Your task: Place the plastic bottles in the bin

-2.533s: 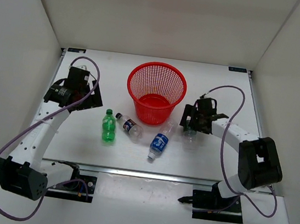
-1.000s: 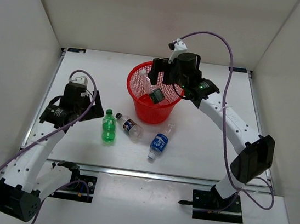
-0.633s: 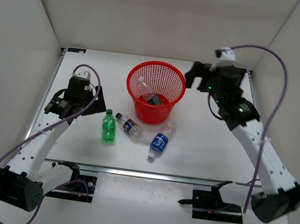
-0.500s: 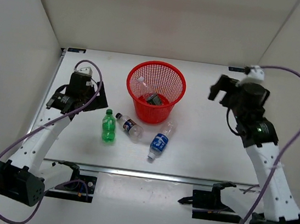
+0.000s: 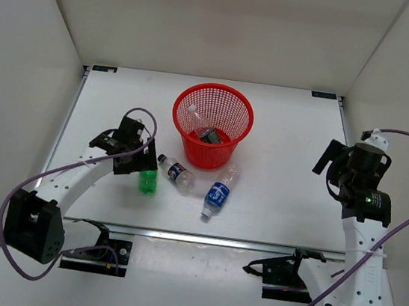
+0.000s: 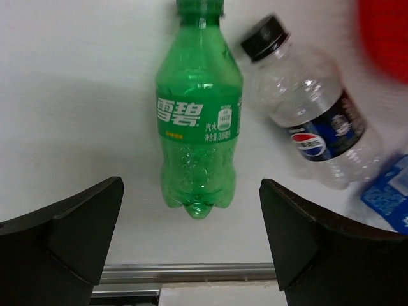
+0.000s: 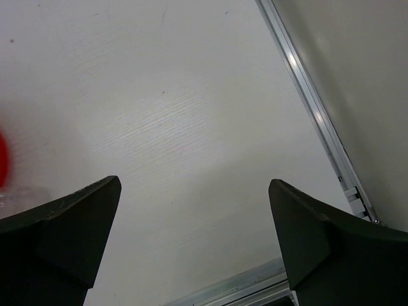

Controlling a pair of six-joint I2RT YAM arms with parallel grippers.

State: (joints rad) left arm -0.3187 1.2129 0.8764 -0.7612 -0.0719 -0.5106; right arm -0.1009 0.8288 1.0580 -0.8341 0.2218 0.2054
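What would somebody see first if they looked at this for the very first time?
The bright red bin stands in the middle of the table, with a clear bottle lying inside it. Next comes the green bottle, lying flat on the table with the left claw open over it.

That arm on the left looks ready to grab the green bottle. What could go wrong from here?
1. The green bottle is round and lies on its side, so it might roll or slip out as the open left end effector closes on it.
2. The dark-labelled bottle lies close beside it. A descending finger could knock it away or pinch both.
3. A bottle released too early could hit the rim of the bin and bounce out.
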